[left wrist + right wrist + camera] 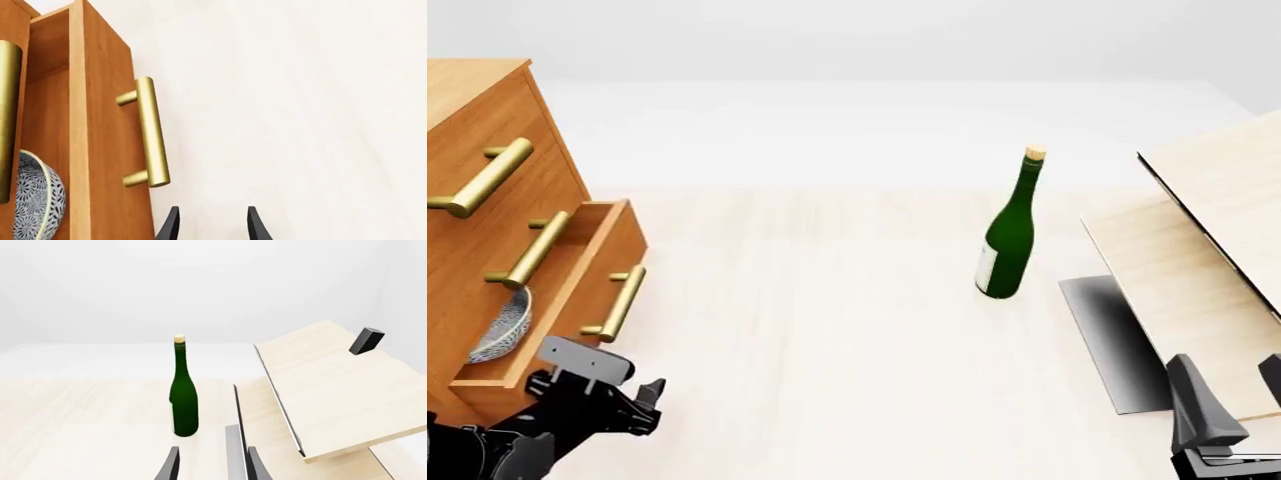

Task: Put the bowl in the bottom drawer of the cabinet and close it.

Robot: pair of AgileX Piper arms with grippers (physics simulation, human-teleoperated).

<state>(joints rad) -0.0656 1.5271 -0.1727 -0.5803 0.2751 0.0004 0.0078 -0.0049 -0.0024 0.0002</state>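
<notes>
Orange-brown wood filled the left of your front view: the cabinet (474, 110) stood tall at the table's left edge, and its bottom drawer (601, 262) was pulled out, front panel well clear of the carcass. Your bowl (501, 328) was already down inside that drawer, tipped on its side against the wall, speckled outside facing out; you saw the same in the left wrist view, the bowl (33, 202) tucked behind the drawer front (110, 150), with the brass handle (152, 132) running along that panel. Your left gripper (212, 224) sat just outside the drawer, beside the lower end of the handle, jaws parted and nothing between them, touching neither handle nor wood as far as the pictures showed. From the front you had it (641, 405) low at the drawer's near corner. Over on the right, your right gripper (212, 464) hung apart from the action, fingers spread and empty, aimed toward the green bottle (183, 395) that stood upright on the table (827, 330), cork on top. Pale wooden boards (1201, 230) leaned at a slant just beside it on the right, a small dark block (367, 340) resting on the upper one
</notes>
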